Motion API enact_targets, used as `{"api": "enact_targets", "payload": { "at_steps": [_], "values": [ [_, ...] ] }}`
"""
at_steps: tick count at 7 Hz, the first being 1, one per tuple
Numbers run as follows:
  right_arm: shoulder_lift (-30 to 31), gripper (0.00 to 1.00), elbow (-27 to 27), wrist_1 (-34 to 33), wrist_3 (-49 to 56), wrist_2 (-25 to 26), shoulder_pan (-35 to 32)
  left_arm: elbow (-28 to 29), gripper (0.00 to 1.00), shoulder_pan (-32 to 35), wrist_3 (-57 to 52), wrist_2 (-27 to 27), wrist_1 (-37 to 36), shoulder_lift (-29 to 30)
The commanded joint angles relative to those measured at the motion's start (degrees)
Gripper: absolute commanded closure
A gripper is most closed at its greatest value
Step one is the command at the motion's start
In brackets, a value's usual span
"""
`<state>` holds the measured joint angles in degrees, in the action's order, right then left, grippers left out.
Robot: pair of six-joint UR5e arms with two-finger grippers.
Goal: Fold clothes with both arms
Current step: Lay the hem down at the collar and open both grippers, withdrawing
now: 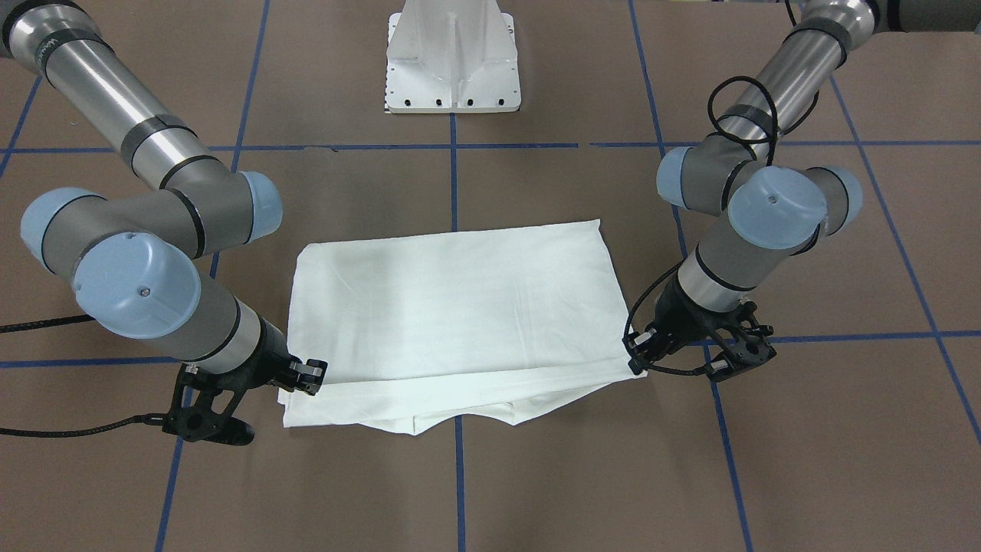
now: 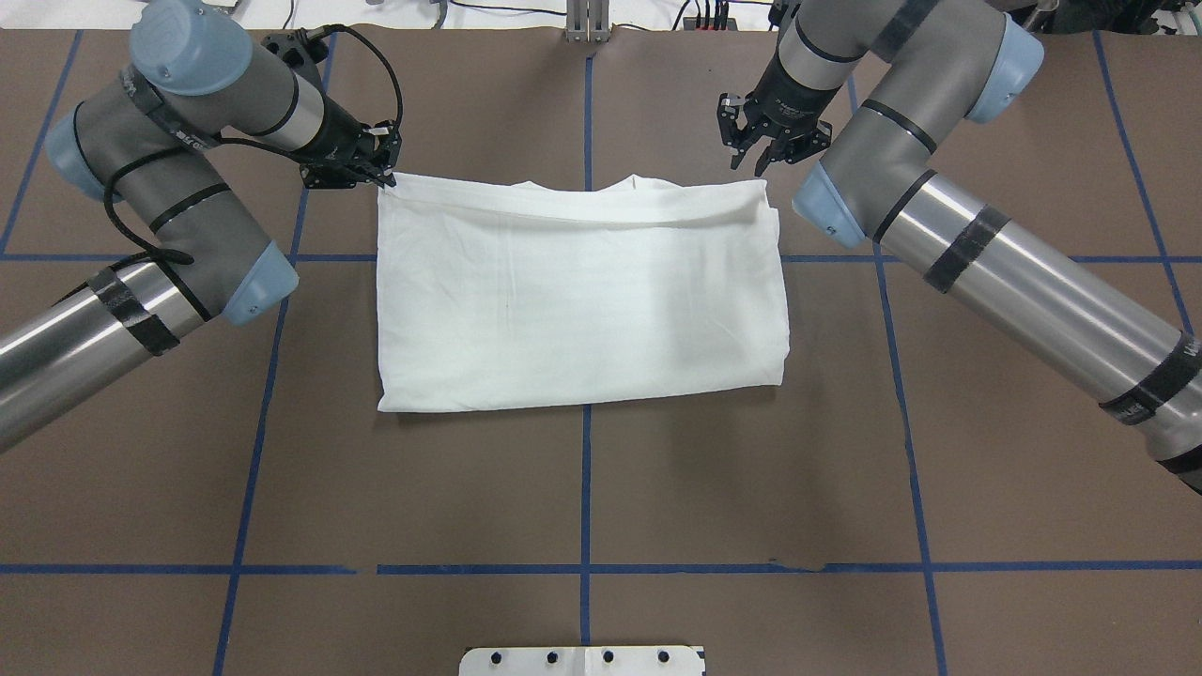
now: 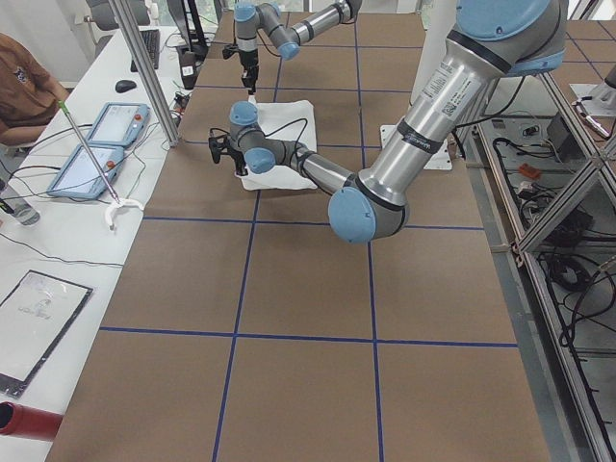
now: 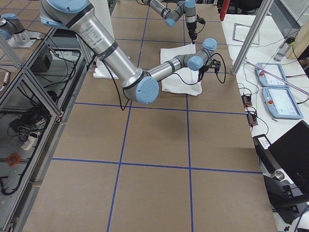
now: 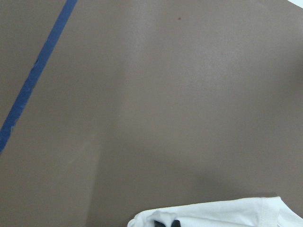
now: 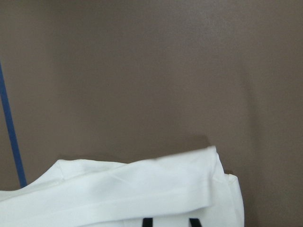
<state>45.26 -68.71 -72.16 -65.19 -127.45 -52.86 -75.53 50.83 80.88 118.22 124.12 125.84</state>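
Note:
The white shirt (image 1: 460,307) (image 2: 582,300) lies folded into a flat rectangle mid-table, with layered edges along its side away from the robot. No print or collar shows. My left gripper (image 2: 385,178) (image 1: 638,362) sits at the shirt's far left corner. In the left wrist view its fingertips (image 5: 165,223) are pressed together on the shirt's hem (image 5: 227,213). My right gripper (image 2: 768,160) (image 1: 313,376) hovers at the far right corner. In the right wrist view the fingers (image 6: 147,221) are spread apart over the folded edge (image 6: 142,189), holding nothing.
The brown tabletop carries a grid of blue tape lines (image 2: 586,488). The white pedestal base (image 1: 454,61) stands at the robot's side. Beyond the table are a side bench with tablets (image 3: 96,144), a metal pole (image 3: 144,67) and a seated person (image 3: 19,87).

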Motion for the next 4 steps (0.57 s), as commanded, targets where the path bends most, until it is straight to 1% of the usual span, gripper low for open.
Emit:
{"api": "enact_targets", "payload": {
  "at_steps": [1,2,3,4],
  "values": [
    [3.77,0.0,-0.02,9.11,0.07,0.54,0.13,-1.01,0.01,0.15,-0.02,-0.1,4.7,-1.29],
    [3.78,0.0,-0.54,9.23,-0.11,0.36,-0.14,-3.63,0.0,0.24,-0.02,-3.06,5.07,-3.39],
    [3.78,0.0,-1.77,8.53,-0.55,0.27,-0.14,-4.26,0.0,0.32,-0.28,-4.57,4.47,-3.93],
    [4.48,0.0,-2.65,8.53,-0.64,0.1,-0.23,-5.05,0.0,0.32,-0.81,-4.84,5.07,-6.2]
  ]
}}
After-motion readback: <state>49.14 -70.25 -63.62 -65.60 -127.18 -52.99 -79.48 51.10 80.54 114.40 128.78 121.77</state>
